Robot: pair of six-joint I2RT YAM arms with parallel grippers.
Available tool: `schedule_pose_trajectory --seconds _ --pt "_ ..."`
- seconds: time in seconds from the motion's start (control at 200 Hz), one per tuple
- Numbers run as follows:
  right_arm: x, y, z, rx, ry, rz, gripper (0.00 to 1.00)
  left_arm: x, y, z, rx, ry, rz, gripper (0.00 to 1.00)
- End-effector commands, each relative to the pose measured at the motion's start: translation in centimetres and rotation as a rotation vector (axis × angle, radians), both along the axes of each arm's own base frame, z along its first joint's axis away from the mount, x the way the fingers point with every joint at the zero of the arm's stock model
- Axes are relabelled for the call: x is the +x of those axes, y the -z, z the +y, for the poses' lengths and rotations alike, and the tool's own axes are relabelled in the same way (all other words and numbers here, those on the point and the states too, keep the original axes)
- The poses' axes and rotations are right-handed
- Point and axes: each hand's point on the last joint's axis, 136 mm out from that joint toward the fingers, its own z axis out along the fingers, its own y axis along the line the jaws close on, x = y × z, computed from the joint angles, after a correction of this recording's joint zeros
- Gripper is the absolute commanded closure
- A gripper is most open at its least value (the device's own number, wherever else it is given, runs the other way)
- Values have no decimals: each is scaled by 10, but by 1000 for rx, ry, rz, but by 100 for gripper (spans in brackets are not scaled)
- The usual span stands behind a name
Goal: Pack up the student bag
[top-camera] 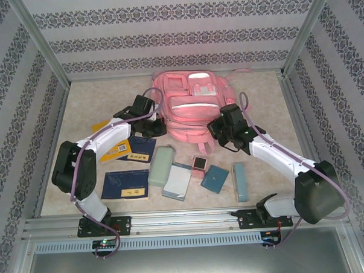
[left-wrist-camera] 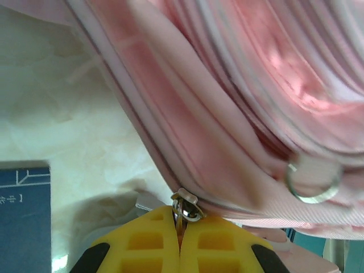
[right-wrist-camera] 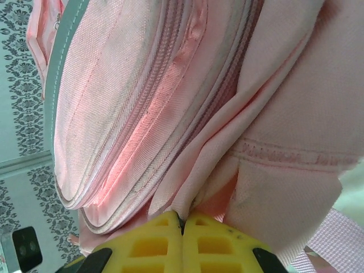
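Row of loose items in front of student bag [top-camera: 187,106], nearest the arm bases, left to right:
- dark blue book [top-camera: 127,186]
- pale green case [top-camera: 161,165]
- white-and-blue booklet [top-camera: 177,181]
- small pink-framed square [top-camera: 199,164]
- teal notebook [top-camera: 214,178]
- slim pale blue box [top-camera: 239,182]

Second blue book with yellow label [top-camera: 137,149] front-left of bag, partly under left arm.

Left gripper [top-camera: 159,128] at bag's left front edge. Yellow fingers [left-wrist-camera: 145,239] pressed together, pinching metal zip pull [left-wrist-camera: 186,205]. Metal ring [left-wrist-camera: 311,181] to the right of the pull, on the pink fabric.

Right gripper [top-camera: 211,134] at bag's right front corner. Jaws closed, with a fold of pink bag fabric nipped between them.

Student bag lying flat, front pockets up, at far middle of table [top-camera: 90,98], top end close to back wall.
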Motion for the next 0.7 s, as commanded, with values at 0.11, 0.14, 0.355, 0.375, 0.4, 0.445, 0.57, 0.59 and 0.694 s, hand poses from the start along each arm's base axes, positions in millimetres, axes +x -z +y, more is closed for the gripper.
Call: schedule_pose_trajectory --seconds 0.11,0.14,0.355,0.375,0.4,0.445,0.57,0.59,0.694 --pt "3 -6 -25 -77 23 -54 100 39 1 39 31 -128 -11 100" --pt "2 -5 -24 -77 17 -54 100 42 1 41 26 -136 -9 100" --pt "-6 0 -26 -86 -4 -56 100 61 12 54 20 -169 1 100" --pt "-7 0 -27 -87 -6 -57 100 63 13 55 18 -169 0 100" --pt "-8 1 -27 -90 -9 -58 100 65 13 55 15 -169 -2 100" --pt "-9 1 -28 -92 -13 -58 100 68 14 55 7 -167 -5 100" --pt "-10 3 -32 -100 -21 -61 100 77 14 57 -1 -168 -17 100" --pt "-10 3 -32 -100 -23 -62 100 79 13 57 -1 -167 -20 100" --pt "-9 2 -33 -99 -43 -66 100 84 12 58 5 -157 -33 100"
